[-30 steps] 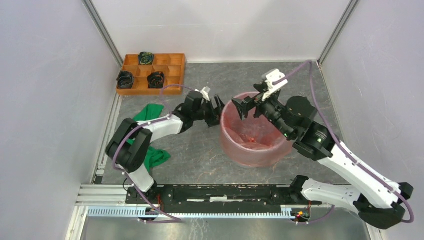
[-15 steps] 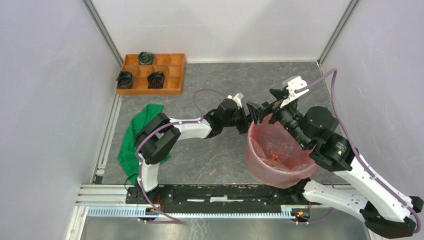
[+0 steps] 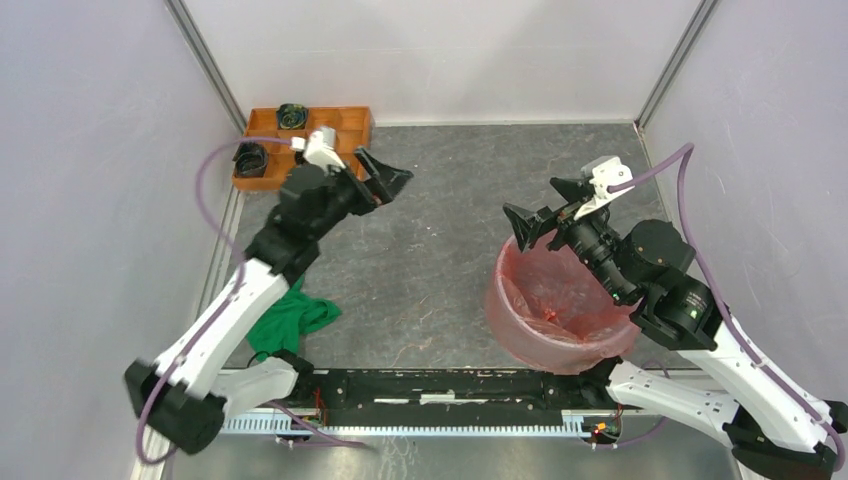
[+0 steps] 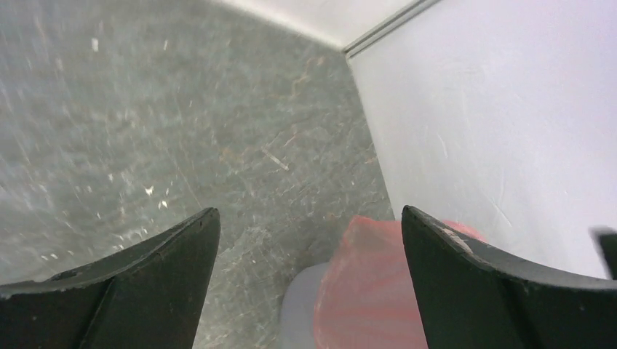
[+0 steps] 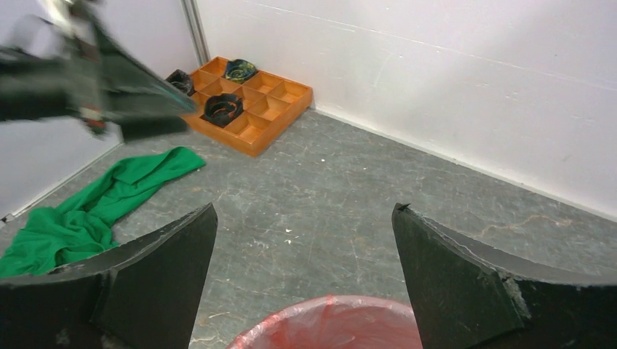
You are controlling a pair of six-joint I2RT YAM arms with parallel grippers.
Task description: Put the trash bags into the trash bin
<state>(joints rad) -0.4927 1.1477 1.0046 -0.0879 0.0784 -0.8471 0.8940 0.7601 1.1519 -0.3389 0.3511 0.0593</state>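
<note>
The red-orange trash bag (image 3: 560,300) lines the trash bin and folds over its rim, at the near right of the table. The bin's pale grey wall (image 4: 302,305) shows beside the bag (image 4: 378,283) in the left wrist view. My right gripper (image 3: 541,206) is open and empty, just above the bin's far rim; the bag's rim (image 5: 335,323) lies below its jaws (image 5: 305,211). My left gripper (image 3: 378,172) is open and empty, raised high at the back left, far from the bin (image 4: 309,218).
A brown wooden tray (image 3: 340,150) with small black rolls (image 3: 250,155) stands at the back left, behind my left arm. A green cloth (image 3: 300,315) lies at the near left, also in the right wrist view (image 5: 94,203). White walls close the sides and back.
My left arm has swung away from the bin's rim, up and back left toward the wooden tray. The bin with the bag had shifted right and nearer. My right gripper stays over the far rim.
</note>
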